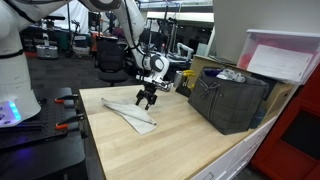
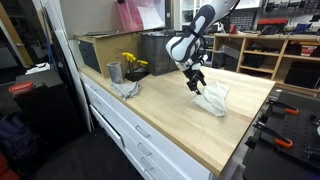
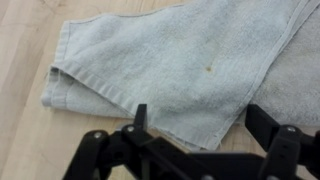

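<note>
A pale grey-white towel (image 1: 131,115) lies flat on the light wooden worktop (image 1: 170,145), folded over on itself; it also shows in the other exterior view (image 2: 212,97) and fills the wrist view (image 3: 180,65). My gripper (image 1: 147,97) hangs just above the towel's far end, fingers pointing down; it also shows in the other exterior view (image 2: 195,84). In the wrist view the gripper (image 3: 200,122) has its two black fingers spread apart over the towel's near edge, with nothing between them.
A dark mesh crate (image 1: 232,98) stands on the worktop by the wall. A metal cup (image 2: 114,72), a crumpled cloth (image 2: 127,89) and yellow-handled tools in a black holder (image 2: 133,65) sit at the worktop's far end. Red clamps (image 1: 68,98) lie at the table's side.
</note>
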Action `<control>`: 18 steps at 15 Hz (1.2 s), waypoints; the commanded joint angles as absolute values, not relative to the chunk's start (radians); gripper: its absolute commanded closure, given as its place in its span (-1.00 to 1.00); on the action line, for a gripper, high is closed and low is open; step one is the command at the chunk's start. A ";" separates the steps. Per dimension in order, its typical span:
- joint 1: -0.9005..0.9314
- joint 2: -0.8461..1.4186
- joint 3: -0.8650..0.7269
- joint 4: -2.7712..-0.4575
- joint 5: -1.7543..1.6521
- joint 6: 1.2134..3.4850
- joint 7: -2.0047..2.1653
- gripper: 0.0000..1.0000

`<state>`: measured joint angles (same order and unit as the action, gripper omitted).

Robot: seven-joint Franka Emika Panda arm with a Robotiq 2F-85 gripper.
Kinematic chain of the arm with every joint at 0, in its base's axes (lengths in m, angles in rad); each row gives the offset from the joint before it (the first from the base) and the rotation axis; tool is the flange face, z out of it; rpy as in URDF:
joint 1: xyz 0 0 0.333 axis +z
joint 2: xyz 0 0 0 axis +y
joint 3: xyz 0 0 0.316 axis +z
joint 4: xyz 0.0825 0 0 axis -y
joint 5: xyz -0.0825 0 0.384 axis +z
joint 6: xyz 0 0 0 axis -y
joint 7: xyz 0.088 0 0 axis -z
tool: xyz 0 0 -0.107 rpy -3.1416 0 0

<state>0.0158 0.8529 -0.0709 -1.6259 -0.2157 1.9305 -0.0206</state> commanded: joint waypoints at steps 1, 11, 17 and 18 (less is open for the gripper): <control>0.010 0.895 -0.075 -1.567 -0.228 1.907 -0.029 -0.45; 0.037 0.845 -0.065 -1.588 -0.229 1.895 -0.012 0.85; 0.072 0.705 -0.078 -1.642 -0.248 1.900 0.049 0.98; 0.074 0.686 -0.083 -1.647 -0.256 1.890 0.056 0.98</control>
<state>0.0598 0.7816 -0.0677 -1.5884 -0.2270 1.9191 0.0167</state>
